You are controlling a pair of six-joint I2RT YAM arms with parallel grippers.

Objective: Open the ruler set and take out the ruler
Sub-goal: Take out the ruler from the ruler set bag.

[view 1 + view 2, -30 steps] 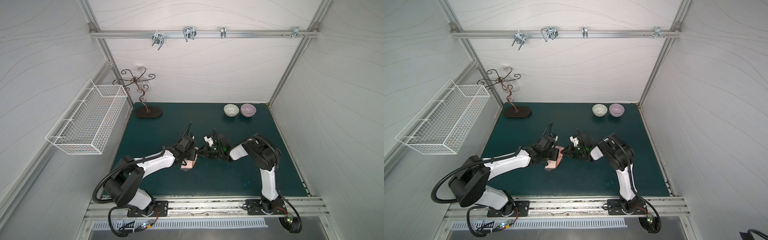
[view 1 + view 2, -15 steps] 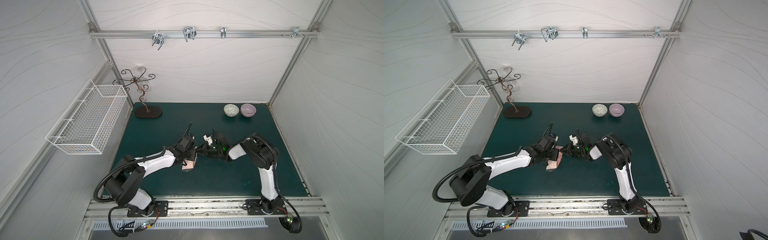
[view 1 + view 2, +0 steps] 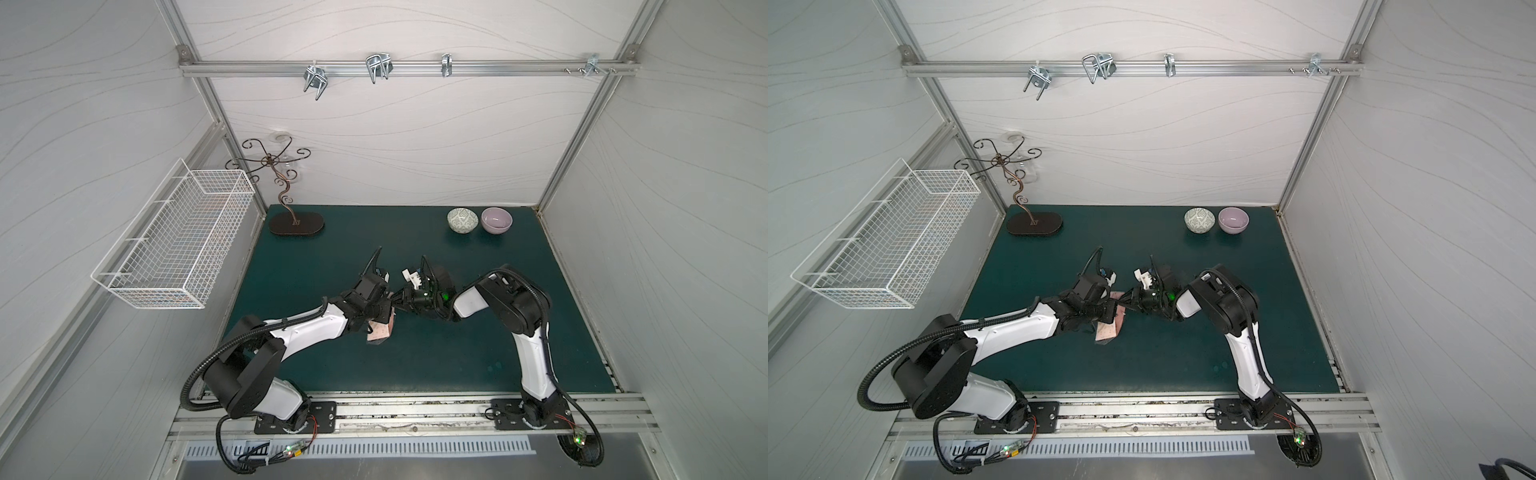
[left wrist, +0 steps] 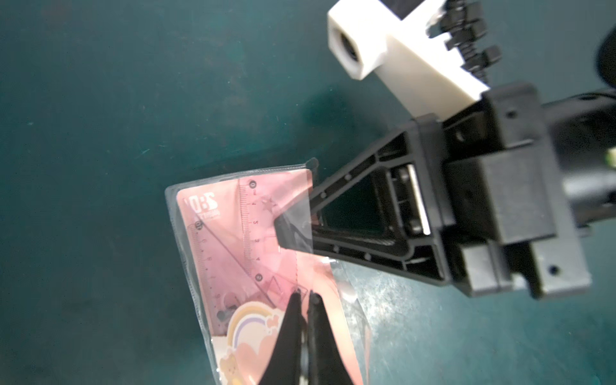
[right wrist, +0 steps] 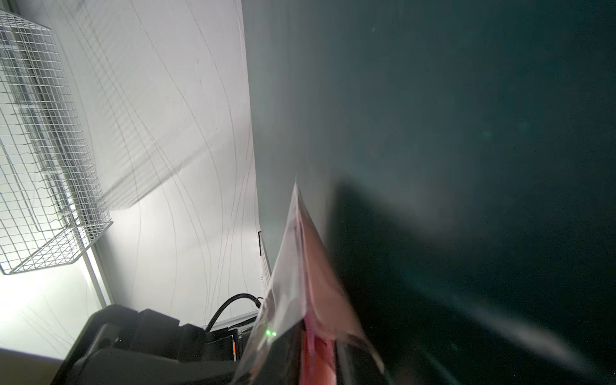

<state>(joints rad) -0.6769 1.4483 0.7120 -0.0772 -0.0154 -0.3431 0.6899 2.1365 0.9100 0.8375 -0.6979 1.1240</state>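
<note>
Left end effector (image 4: 305, 295) clamped on the ruler set (image 4: 216, 233), right end effector (image 4: 290, 233) pinching its mouth edge: we should peel slowly, left grip firm.

Note: the ruler set (image 4: 213, 233) reads to you as a clear glossy plastic sleeve, creased and catching glare, over a smooth pink printed card. The fingers (image 4: 350, 248) on it are matt black moulded plastic, ribbed. Your bench (image 4: 100, 100) top is matt dark green and finely scuffed, the basket (image 3: 174, 249) is white coated wire, and the patterned bowl (image 3: 461, 227) and lilac bowl (image 3: 496, 228) look glazed and glossy.
</note>
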